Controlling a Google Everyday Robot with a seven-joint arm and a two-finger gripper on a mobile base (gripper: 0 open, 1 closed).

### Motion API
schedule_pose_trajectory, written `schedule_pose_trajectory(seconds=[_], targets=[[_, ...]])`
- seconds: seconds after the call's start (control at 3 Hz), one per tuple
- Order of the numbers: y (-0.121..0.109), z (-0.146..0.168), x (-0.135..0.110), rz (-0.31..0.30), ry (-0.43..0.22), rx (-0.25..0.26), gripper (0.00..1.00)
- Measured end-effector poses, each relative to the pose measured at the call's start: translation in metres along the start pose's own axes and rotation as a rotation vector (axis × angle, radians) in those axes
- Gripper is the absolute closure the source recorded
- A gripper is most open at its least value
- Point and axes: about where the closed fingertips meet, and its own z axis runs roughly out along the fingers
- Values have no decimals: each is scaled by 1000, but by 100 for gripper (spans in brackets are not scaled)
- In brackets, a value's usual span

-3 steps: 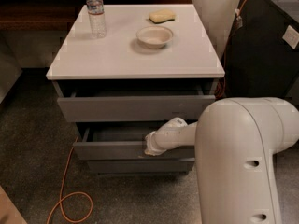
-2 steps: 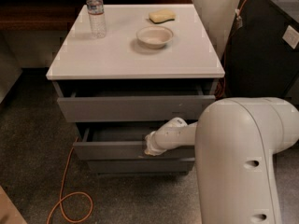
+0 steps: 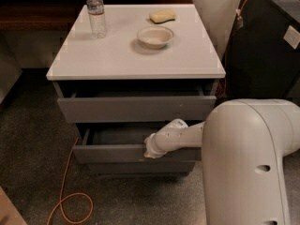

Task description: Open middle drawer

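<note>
The robot's pincer (image 3: 151,150) sits at the top front edge of the middle drawer (image 3: 110,153), which stands pulled out, its grey inside showing just behind the pincer. Whether the pincer grips it cannot be told. Above the pincer an upper drawer (image 3: 136,108) is ajar. Higher still, the worktop (image 3: 117,57) carries a bottle (image 3: 96,11), a bowl (image 3: 155,35) and a sponge (image 3: 162,16).
</note>
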Motion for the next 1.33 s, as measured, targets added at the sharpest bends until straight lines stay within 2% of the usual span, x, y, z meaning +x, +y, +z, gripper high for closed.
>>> schedule_pose_trajectory(seconds=[0.33,0.67,1.0,1.33], targets=[[13,-7,-7,3,-11,-26,100],[16,-9,-9,4,-14,-33,100],[46,-32,-25,16,-36,-102,98],[46,-32,-25,16,-36,-102,74]])
